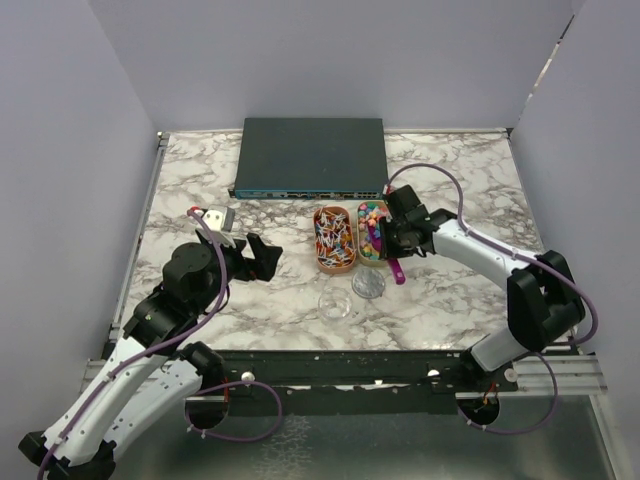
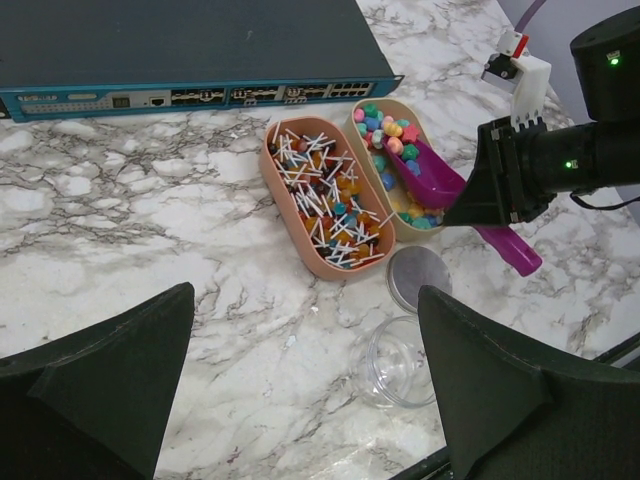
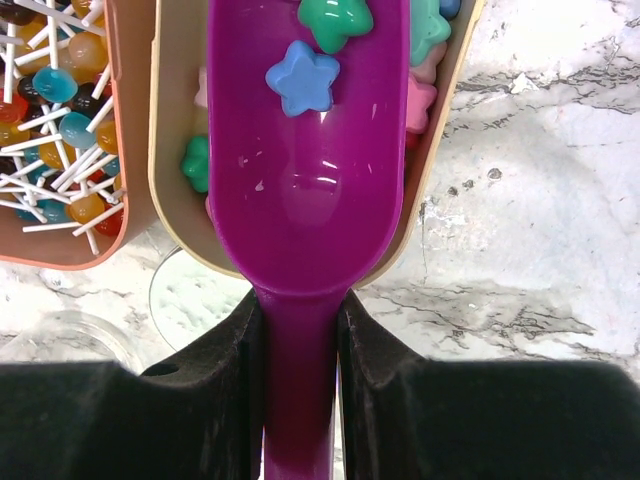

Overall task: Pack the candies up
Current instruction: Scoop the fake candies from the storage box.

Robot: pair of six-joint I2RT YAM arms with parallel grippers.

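Note:
The candies (image 2: pixel 384 128) are small pastel sweets, some star-shaped, lying in a beige oval tray (image 3: pixel 172 140) at the table's centre (image 1: pixel 372 231). My right gripper (image 3: pixel 298 312) is shut on the handle of a purple scoop (image 3: pixel 300 190), whose bowl is dipped into that tray. A blue star candy (image 3: pixel 303 78) and a green one (image 3: pixel 335 20) lie in the bowl. The handle's end (image 1: pixel 398 270) sticks out towards the near side. My left gripper (image 2: pixel 305 295) hangs open over bare marble, left of the trays, holding nothing (image 1: pixel 266 256).
An orange tray of lollipops (image 2: pixel 320 195) touches the beige tray's left side. An empty clear jar (image 2: pixel 395 372) and its round lid (image 2: pixel 417 277) sit just in front of the trays. A dark network switch (image 1: pixel 310 155) lies at the back.

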